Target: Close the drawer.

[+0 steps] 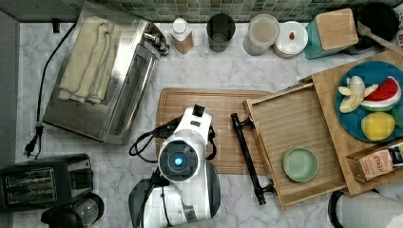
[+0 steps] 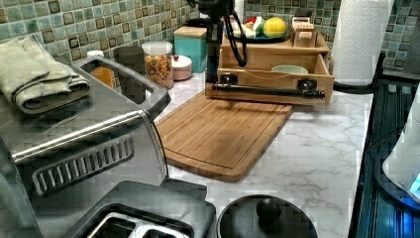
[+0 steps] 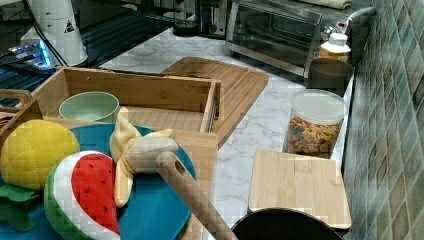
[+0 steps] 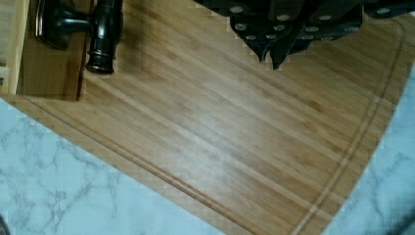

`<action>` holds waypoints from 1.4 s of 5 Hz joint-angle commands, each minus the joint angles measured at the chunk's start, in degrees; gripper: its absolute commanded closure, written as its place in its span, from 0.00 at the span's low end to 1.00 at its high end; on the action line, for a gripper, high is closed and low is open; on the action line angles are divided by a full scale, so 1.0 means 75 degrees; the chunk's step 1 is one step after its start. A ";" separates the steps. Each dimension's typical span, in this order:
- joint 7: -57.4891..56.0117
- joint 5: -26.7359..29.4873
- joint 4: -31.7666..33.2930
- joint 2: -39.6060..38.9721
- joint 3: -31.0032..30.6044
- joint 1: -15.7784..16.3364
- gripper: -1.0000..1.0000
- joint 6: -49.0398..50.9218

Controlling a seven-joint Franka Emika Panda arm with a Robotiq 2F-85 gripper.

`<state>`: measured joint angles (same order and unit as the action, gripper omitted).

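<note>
Here the landmark is the cutting board (image 1: 209,128), flat on the marble counter (image 1: 199,71). Above the board hangs the gripper (image 4: 274,61), its dark fingertips (image 4: 265,49) drawn close together with only a thin slit between them, nothing held and nothing touched; board grain shows bare beneath. In the left view the gripper (image 2: 214,67) hangs just in front of one end of the handle, near it but apart.

Just past the board's far edge, in the left view, stands the drawer (image 2: 277,79), pulled well out of its wooden box (image 1: 332,137), its front overhanging the board. The long black bar handle (image 1: 247,156) runs along that front; one knobbed end (image 4: 103,39) shows near the fingers in the wrist view. Inside the drawer sits a pale green bowl (image 1: 300,164).

Beyond the drawer, atop the box, a blue plate (image 1: 349,126) carries toy fruit: a banana (image 1: 354,95), a watermelon slice (image 1: 382,94), a yellow lemon (image 1: 378,126).
</note>
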<state>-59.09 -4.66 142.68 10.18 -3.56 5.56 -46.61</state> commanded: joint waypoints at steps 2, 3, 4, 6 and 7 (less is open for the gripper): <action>0.0182 0.0012 0.1572 -0.0534 0.0117 -0.0175 1.00 -0.1241; -0.0175 0.0011 0.1565 -0.0677 0.0299 -0.0377 1.00 -0.1269; -0.0578 0.0052 0.1501 -0.0771 0.0509 -0.0490 1.00 -0.1285; -0.1418 0.0345 0.1411 -0.0773 0.1007 -0.0635 1.00 -0.1507; -0.1598 0.0334 0.1212 -0.0733 0.1096 -0.0834 1.00 -0.1271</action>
<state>-67.76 -2.66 156.11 2.80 3.47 1.18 -56.62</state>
